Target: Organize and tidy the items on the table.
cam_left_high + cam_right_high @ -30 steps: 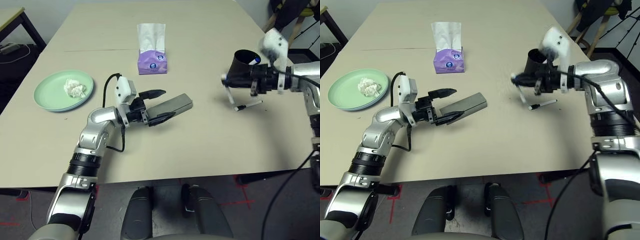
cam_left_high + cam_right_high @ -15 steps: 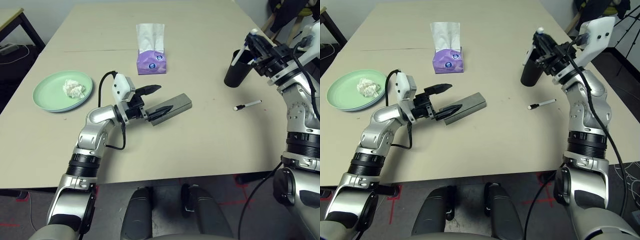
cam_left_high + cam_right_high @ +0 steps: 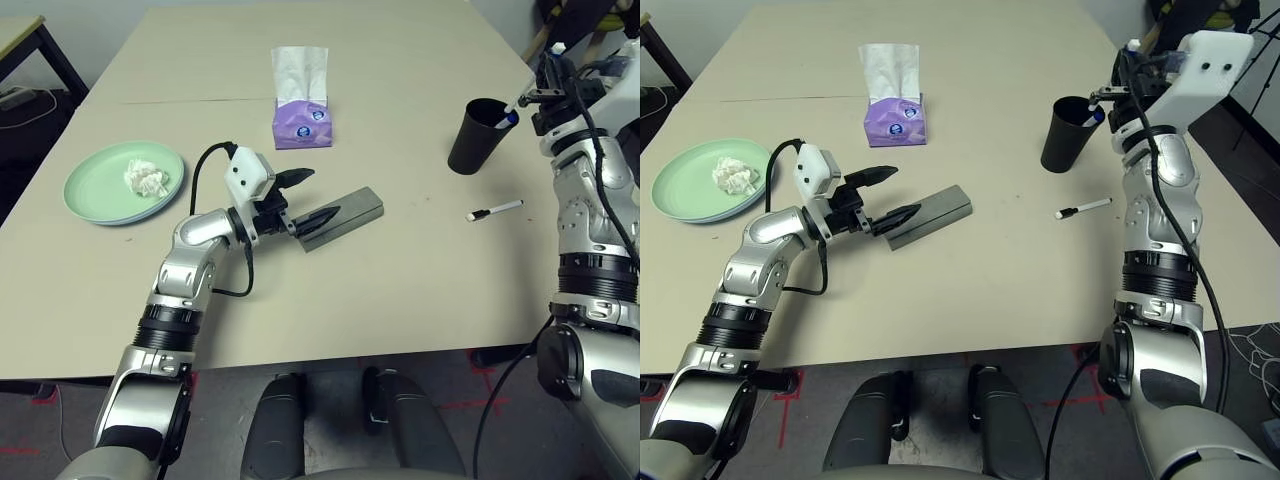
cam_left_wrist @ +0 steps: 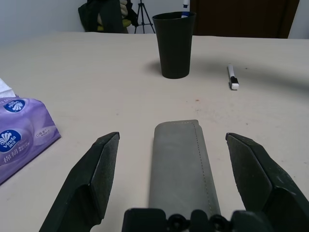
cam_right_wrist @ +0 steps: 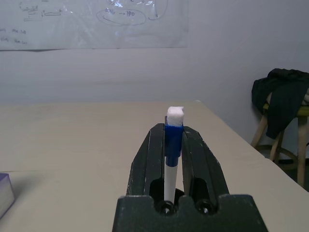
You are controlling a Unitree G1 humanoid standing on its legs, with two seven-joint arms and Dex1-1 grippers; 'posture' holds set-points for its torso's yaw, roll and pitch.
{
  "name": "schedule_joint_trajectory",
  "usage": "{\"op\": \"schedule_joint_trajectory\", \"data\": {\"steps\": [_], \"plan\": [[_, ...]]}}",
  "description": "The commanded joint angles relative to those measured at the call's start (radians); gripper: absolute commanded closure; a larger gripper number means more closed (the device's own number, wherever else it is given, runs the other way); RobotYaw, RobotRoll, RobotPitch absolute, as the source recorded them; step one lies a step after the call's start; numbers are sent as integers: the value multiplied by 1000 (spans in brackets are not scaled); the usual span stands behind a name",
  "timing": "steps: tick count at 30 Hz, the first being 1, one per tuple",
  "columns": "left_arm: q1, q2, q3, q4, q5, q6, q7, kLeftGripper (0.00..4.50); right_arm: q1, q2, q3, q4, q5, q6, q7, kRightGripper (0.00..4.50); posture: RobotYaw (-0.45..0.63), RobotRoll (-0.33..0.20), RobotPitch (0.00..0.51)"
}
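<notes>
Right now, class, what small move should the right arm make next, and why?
Probably lower the blue-capped pen into the black cup and release. The right gripper is shut on the pen just above the cup's rim, and the cup stands upright on the table.

So a second ago the right gripper (image 5: 173,145) had a pen down low in front of the black cup (image 3: 477,135). Now the cup's still standing upright on the table (image 3: 420,290), far right, and the gripper has lifted up past it, clamped on a blue-capped pen (image 5: 172,150).
</notes>
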Motion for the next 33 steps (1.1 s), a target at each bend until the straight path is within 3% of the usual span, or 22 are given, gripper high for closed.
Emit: {"op": "schedule_joint_trajectory", "data": {"steps": [1,3,11,14,15,18,24,28,33], "plan": [[-7,1,-8,-7,-7,14,-10,0,-15,1,9,31,-3,-31,-7,4170,50,0,159],[-7,1,-8,-7,-8,17,-10,0,-20,-4,21,46,-7,-33,-2,4170,52,0,160],[-6,-4,2,-14,-23,42,-4,0,-35,-29,29,53,1,-34,15,1287,52,0,164],[-8,-22,18,-27,-57,69,5,0,-47,-51,48,54,21,-48,104,192,48,0,166],[-10,-24,18,-27,-56,65,6,0,-54,-62,62,56,34,-49,162,43,49,0,166],[-16,-28,16,-22,-49,43,1,0,-59,-129,164,57,48,-42,434,43,48,0,168],[-18,-29,8,-15,-43,-4,-24,0,-64,-328,423,197,-107,-250,904,43,63,0,172],[-9,-28,12,-29,-58,3,-36,0,-142,-415,584,383,-302,-384,1032,43,77,0,176],[1,-22,0,-46,-46,7,-38,0,-298,-439,732,606,-493,-534,1118,43,104,0,182]]}}
